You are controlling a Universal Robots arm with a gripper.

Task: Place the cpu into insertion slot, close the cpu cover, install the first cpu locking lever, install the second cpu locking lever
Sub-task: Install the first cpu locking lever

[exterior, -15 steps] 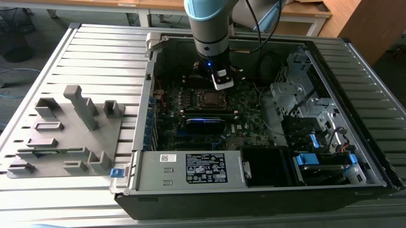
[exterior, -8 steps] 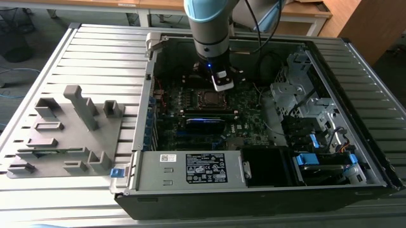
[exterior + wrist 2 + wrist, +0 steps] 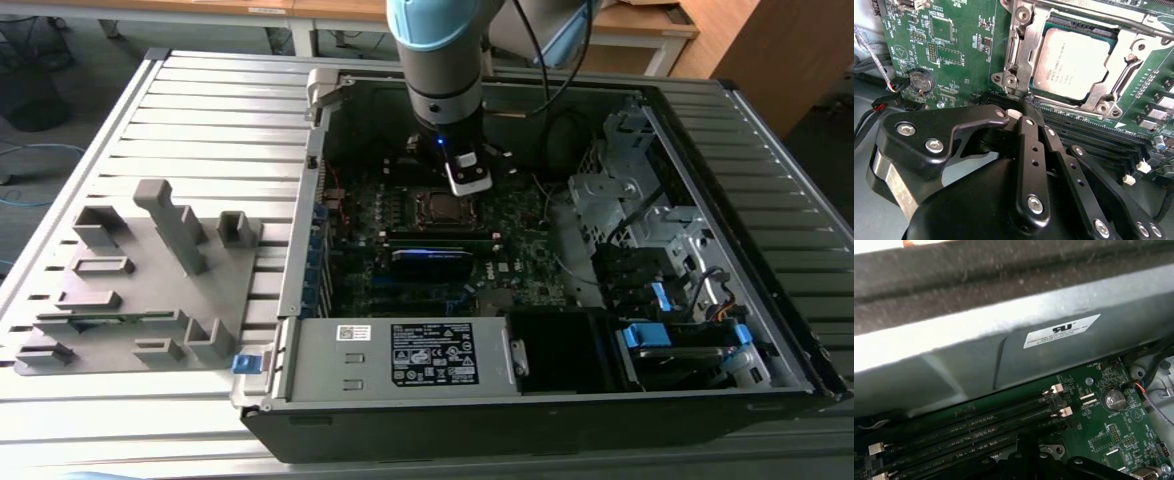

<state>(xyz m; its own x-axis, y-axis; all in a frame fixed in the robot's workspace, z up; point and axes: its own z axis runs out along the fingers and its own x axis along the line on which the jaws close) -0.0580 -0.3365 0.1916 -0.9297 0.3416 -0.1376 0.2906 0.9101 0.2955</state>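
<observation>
The cpu (image 3: 1074,62) sits in the insertion slot (image 3: 1015,60), thin, light and fragile, an edges-only grip, while the tool (image 3: 1026,107), pressed together and empty, hovers just beside.

The arm (image 3: 443,60) is showing grey tube sections with a light-blue joint cap. The hand (image 3: 1026,107) is displaying matte black linkages carrying silver screws (image 3: 1035,202).

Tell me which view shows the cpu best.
Second wrist view: the cpu sits close up in the insertion slot, its silver top marked with print. The exterior view has it small and far, below the arm. The first wrist view looks at memory slots.
</observation>
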